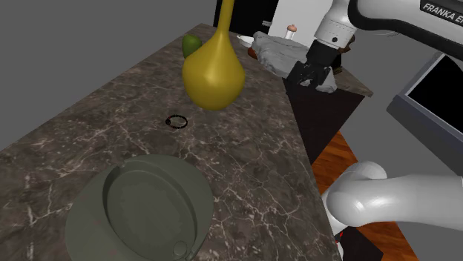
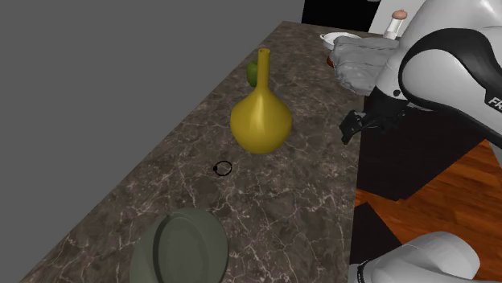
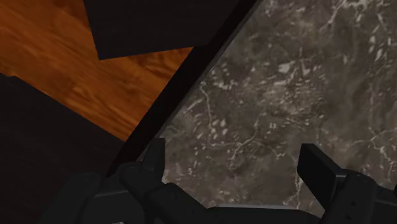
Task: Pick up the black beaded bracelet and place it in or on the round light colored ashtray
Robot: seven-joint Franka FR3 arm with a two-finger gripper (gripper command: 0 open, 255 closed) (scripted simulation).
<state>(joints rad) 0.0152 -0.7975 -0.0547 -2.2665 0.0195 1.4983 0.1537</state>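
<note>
The countertop (image 1: 252, 170) looks like dark grey-brown marble w/ white veining, smooth & faintly polished; the floor (image 1: 337, 159) at the shoulder view's right is orange-brown wood w/ visible grain. The yellow vase (image 1: 214, 74) at upper centre is smooth & glossy, whereas the round grey-green ashtray (image 1: 85, 222) at lower left is smooth but matt. The arm (image 1: 386, 200) at lower right has a shiny white shell, the gripper (image 3: 235, 153) is matt black, & the bracelet (image 1: 176, 120) is black, too small to judge finish.
</note>
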